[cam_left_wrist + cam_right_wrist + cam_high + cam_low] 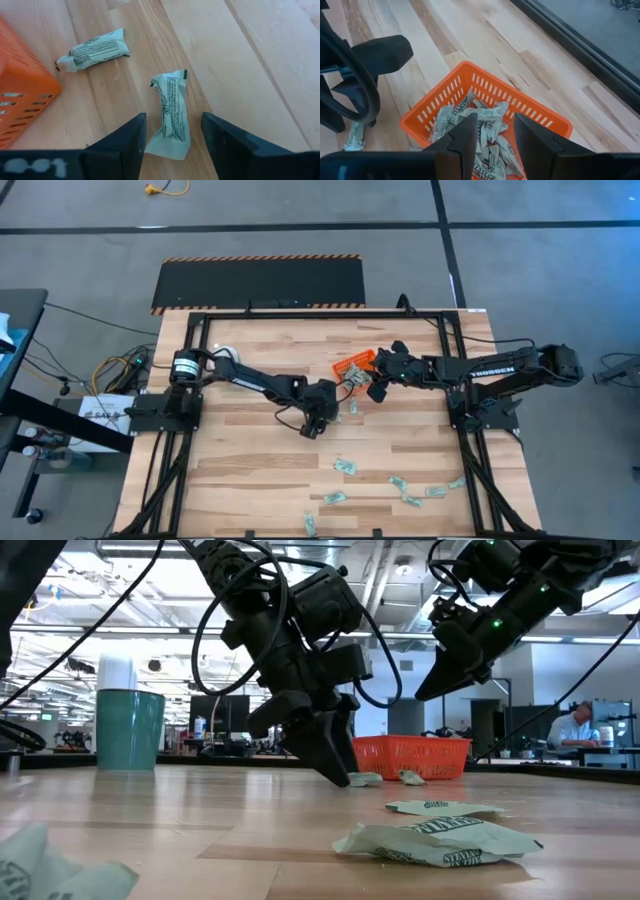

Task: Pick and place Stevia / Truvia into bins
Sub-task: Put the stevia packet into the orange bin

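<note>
— Pale green paper: what lay under the left gripper [172, 145]?

— One Stevia packet [171, 114], flat on the wooden counter [260, 65]. Its long axis ran straight away from the wrist, in line with the two fingers [122, 145], one crimped end between the tips and the other end pointing out ahead. The fingers stood apart on either side of it, not pinching it.

— Any other packet close by?

— A second packet [93, 49] lay farther off, near the corner of the orange bin [20, 95], its long axis turned crosswise to the first one.

— And the right gripper [492, 135]?

— It hung over the bin, above the counter, fingers apart with nothing between them. Beneath it the bin held a heap of packets [475, 125] pointing every which way.

— Where did that sit on the counter overall?

— From above, the bin [354, 364] was near the middle toward the far edge, the left gripper [318, 420] just beside it, and loose packets [400, 485] were scattered along the near side, well apart from the bin.
</note>
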`<state>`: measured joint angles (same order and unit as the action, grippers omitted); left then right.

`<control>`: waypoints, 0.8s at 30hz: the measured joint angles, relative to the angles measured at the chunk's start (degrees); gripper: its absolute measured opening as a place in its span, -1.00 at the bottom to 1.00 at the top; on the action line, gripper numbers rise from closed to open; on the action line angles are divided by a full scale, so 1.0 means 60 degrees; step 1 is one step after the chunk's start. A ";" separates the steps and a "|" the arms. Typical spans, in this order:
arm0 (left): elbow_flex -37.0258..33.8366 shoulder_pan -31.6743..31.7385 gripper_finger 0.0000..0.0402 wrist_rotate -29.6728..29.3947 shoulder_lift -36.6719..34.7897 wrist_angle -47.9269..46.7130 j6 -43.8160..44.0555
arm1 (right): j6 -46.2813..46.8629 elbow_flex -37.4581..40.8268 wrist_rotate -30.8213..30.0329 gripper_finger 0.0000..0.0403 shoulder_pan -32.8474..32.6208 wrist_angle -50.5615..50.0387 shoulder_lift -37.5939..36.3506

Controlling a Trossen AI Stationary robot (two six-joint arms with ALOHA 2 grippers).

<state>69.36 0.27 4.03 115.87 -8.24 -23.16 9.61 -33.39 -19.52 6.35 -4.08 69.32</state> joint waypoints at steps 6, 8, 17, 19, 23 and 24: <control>0.0000 -0.0011 -0.43 0.0048 -0.0004 -0.0203 0.0446 | 0.0000 0.0000 0.0009 -0.41 0.0000 -0.0029 0.0000; 0.0000 -0.0017 -0.58 0.0062 -0.0004 -0.0240 0.0625 | 0.0000 0.0000 0.0008 -0.41 0.0000 -0.0029 0.0000; 0.0087 -0.0007 -0.96 0.0033 0.0003 -0.0349 0.1068 | 0.0166 0.0000 0.0003 -0.41 0.0006 0.0053 0.0000; 0.0268 -0.0007 -0.95 0.0009 0.0020 -0.0655 0.1164 | 0.0171 0.0000 -0.0006 -0.41 0.0007 0.0080 0.0000; 0.0858 0.0015 -0.98 -0.0034 -0.0014 -0.1557 0.1239 | 0.0175 0.0000 -0.0073 -0.41 0.0007 0.0076 0.0000; 0.1033 0.0015 -0.99 -0.0040 -0.0037 -0.1723 0.1239 | 0.0175 0.0000 -0.0134 -0.41 0.0007 0.0076 0.0000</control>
<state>75.56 0.36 3.79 115.65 -18.58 -15.73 10.66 -33.39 -20.32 6.39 -3.62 69.32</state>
